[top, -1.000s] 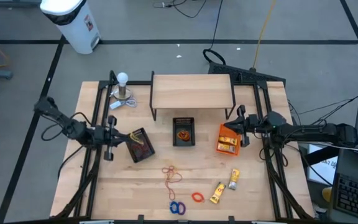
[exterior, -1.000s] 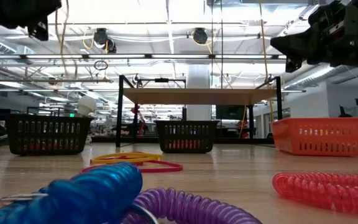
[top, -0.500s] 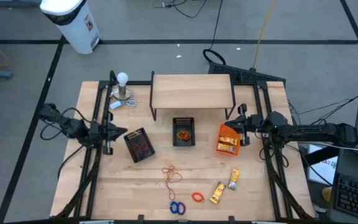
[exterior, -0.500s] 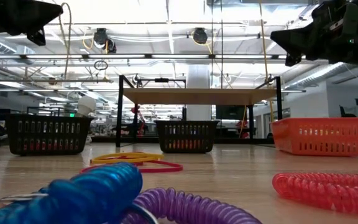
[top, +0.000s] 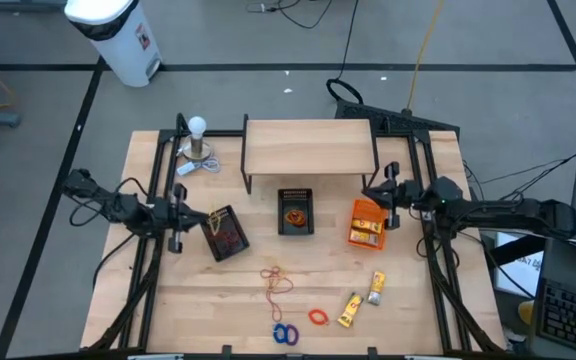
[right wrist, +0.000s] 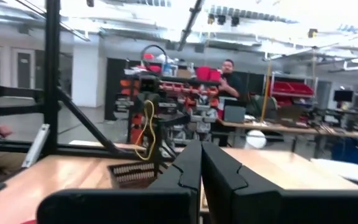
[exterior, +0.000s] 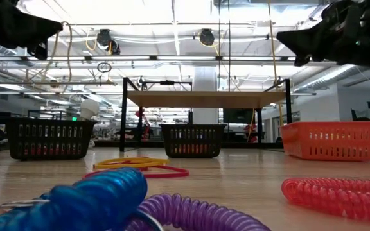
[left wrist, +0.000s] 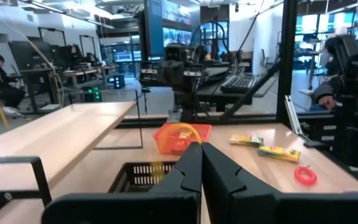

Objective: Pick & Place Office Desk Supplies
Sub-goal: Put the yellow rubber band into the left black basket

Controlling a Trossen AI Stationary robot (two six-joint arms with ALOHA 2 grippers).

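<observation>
Bright, even overhead lighting; ceiling fixtures [exterior: 172, 9] glare in the low view. Foreground coils [exterior: 101, 196] there are out of focus; the right wrist view is softly blurred.

left gripper [top: 201, 218] closed, right gripper [top: 369, 194] closed

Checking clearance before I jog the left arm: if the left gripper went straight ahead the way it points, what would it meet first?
Probably the right arm across the table, as the left gripper points level and sits high enough to pass over the bins. In the left wrist view the black mesh bin lies nearest, the orange bin beyond.
</observation>
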